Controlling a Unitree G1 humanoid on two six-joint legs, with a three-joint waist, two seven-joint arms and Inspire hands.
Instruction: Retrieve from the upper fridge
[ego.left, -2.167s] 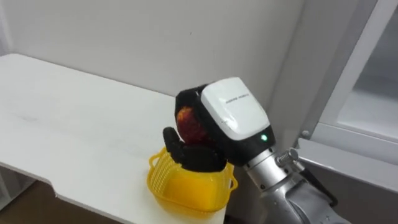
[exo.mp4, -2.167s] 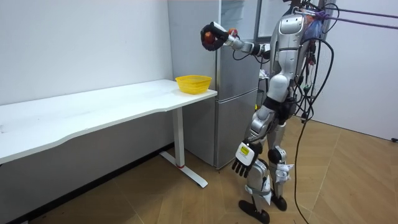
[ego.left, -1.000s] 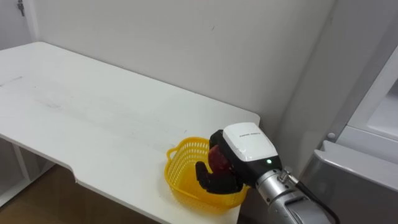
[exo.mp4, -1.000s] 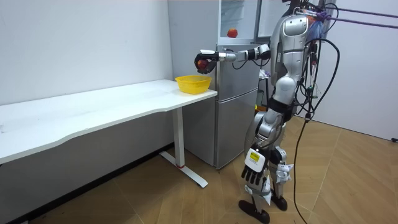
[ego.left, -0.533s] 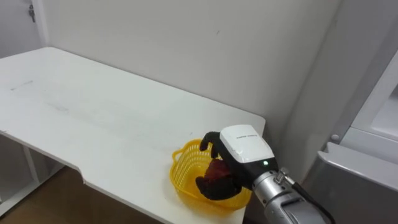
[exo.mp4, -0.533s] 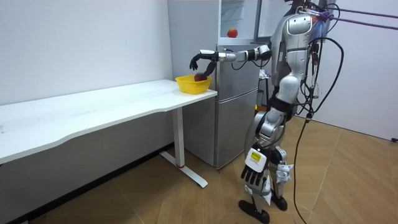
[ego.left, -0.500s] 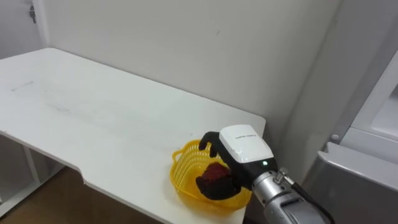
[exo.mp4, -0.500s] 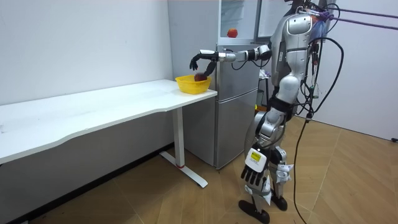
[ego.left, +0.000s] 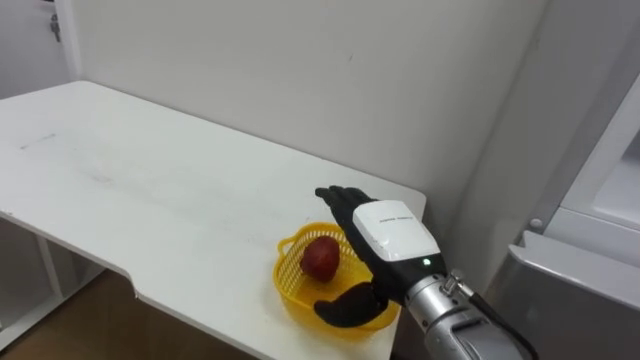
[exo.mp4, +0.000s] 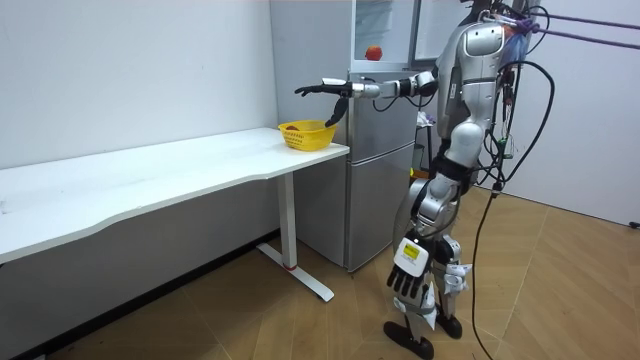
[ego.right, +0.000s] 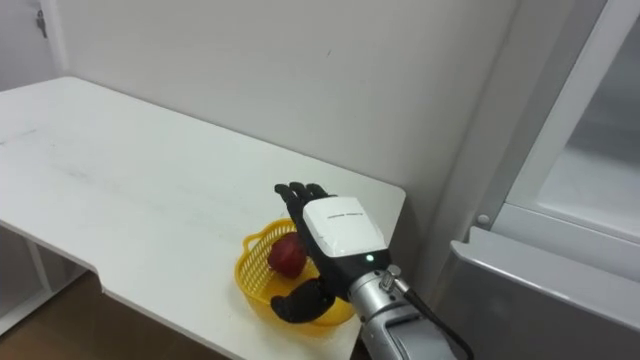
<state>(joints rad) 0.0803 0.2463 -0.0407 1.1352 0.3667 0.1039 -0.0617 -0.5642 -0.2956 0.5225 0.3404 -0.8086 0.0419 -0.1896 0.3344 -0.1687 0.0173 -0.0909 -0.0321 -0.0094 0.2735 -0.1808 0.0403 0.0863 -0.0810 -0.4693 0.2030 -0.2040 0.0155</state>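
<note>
The grey fridge (exo.mp4: 380, 170) stands just to the right of the right hand (ego.left: 388, 235), which hovers with fingers spread wide, holding nothing, over the end of the white tabletop (ego.left: 150, 190). Directly beneath it sits a yellow basket (ego.left: 284, 276) with the red apple (ego.left: 320, 258) lying inside, clear of the fingers. The left hand (exo.mp4: 405, 270) hangs loose-fingered beside the robot's leg.

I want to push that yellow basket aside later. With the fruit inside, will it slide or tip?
The basket looks light mesh plastic, low and wide, so it probably slides on the smooth table. The round fruit may roll inside.
</note>
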